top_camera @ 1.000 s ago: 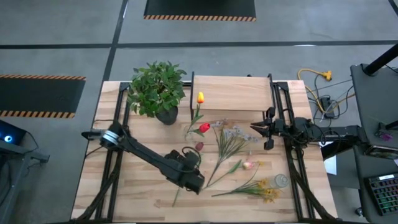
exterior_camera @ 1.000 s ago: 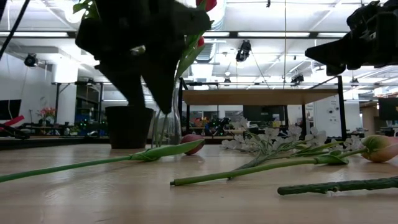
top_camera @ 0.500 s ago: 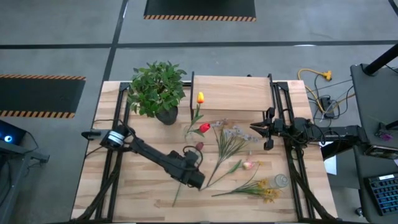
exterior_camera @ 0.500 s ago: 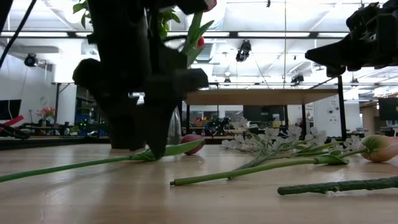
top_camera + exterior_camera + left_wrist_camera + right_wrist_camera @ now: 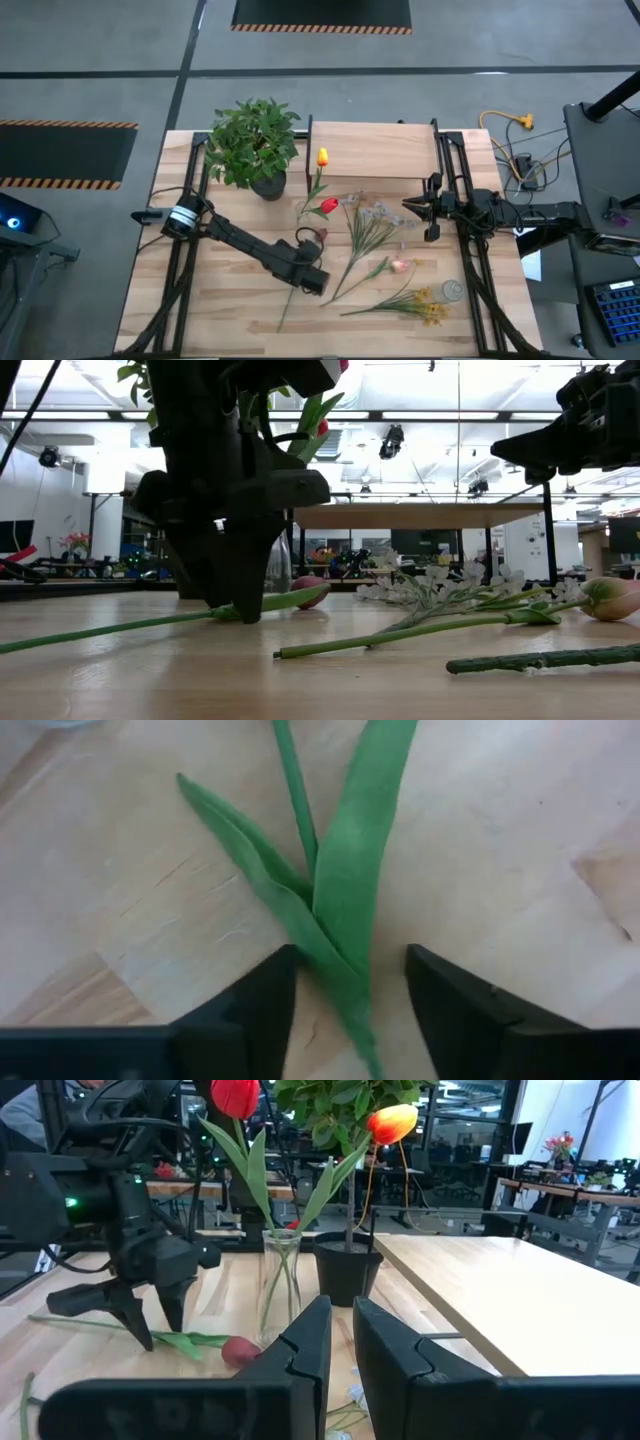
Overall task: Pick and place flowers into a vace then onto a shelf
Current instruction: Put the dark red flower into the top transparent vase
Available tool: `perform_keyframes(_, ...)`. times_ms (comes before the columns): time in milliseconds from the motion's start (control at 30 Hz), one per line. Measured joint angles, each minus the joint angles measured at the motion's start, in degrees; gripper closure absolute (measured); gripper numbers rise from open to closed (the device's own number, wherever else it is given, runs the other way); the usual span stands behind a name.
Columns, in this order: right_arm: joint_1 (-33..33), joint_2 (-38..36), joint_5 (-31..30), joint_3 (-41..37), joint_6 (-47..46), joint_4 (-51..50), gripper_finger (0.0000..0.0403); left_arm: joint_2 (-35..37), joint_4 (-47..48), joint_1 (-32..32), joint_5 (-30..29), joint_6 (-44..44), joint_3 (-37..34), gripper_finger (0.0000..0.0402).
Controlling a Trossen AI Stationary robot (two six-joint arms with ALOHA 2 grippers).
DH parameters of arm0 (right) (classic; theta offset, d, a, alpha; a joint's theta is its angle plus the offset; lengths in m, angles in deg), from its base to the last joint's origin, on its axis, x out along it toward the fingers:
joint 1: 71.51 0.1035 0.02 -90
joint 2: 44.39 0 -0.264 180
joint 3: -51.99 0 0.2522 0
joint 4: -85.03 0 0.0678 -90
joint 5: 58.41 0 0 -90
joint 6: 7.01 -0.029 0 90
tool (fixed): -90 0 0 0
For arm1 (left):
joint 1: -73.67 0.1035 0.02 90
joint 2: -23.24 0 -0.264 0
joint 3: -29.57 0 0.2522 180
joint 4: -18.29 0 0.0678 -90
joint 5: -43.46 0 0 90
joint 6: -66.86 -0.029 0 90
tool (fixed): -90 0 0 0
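Note:
A maroon tulip (image 5: pixel 320 236) lies flat on the table, its stem running toward the near edge. My left gripper (image 5: pixel 312 283) is open and down at the tabletop. Its fingers stand on either side of the stem where the leaves join (image 5: pixel 345 970), without touching it. In the low view the left gripper (image 5: pixel 232 610) reaches the wood. A glass vase (image 5: pixel 280 1280) stands upright holding a red tulip (image 5: pixel 328 205) and a yellow tulip (image 5: pixel 322 157). The shelf (image 5: pixel 372 150) sits at the far edge. My right gripper (image 5: pixel 412 207) hovers shut over the table's right side.
White-lilac sprigs (image 5: pixel 375 225), a pink bud (image 5: pixel 400 265) and yellow clusters (image 5: pixel 430 308) lie loose on the table's right half. A leafy plant in a dark pot (image 5: pixel 255 145) stands at the far left beside the shelf. A small round glass object (image 5: pixel 452 290) sits near the right edge.
My left gripper has come down from above onto the tabletop, shifting a little toward the far edge, and now straddles the maroon tulip's stem at its leaves. The tulip has stayed where it lay.

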Motion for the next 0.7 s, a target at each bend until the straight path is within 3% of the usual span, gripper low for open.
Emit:
perform_keyframes(333,0.0,0.0,0.0,0.0,0.0,-0.2,0.0365,0.5,0.2,-0.1,2.5,-13.6,1.4,0.0390)
perform_keyframes(700,0.0,0.0,0.0,0.0,0.0,-0.9,0.0364,9.2,-0.6,-0.7,3.5,-34.7,1.1,0.0400)
